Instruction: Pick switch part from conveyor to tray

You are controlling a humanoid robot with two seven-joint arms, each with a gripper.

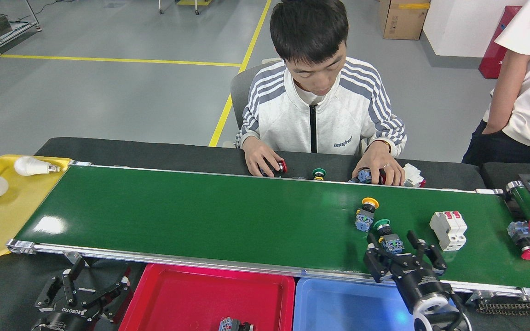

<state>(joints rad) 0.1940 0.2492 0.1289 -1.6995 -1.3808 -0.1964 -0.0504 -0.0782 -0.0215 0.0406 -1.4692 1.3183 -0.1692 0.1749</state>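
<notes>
1. Reaching over the near rail of the conveyor (200, 216), the right gripper (400, 255) stands with its fingers spread, bracketing the green-capped switch part (387, 236) but not clamped on it as far as I can see; the part lies on its side on the belt, toward the right end.
2. A yellow-capped switch part (366, 214) lies just beside the green one, on its far left. A closing finger could knock it or drag it along, since the two are nearly touching.
3. The white circuit breaker (449, 230) sits near the gripper's right side; a wide approach or a sideways swing on lift-off might clip it.
4. If the belt is running, the part may slide out from between the fingers before they shut, leaving a pinch on the rounded cap that could slip.
5. The lift has to clear the aluminium rail before dropping to the red tray (177, 294), which already holds one switch part (233, 325), or the blue tray (338, 305); a low carry could strike the rail and jar the part loose.
6. The left gripper (83, 294) hovers splayed and empty above the desk (2, 285), well apart from the action.
7. The seated person's hands (377, 165) handle parts at the far rail, so an overreach would bring the arm toward them.
</notes>
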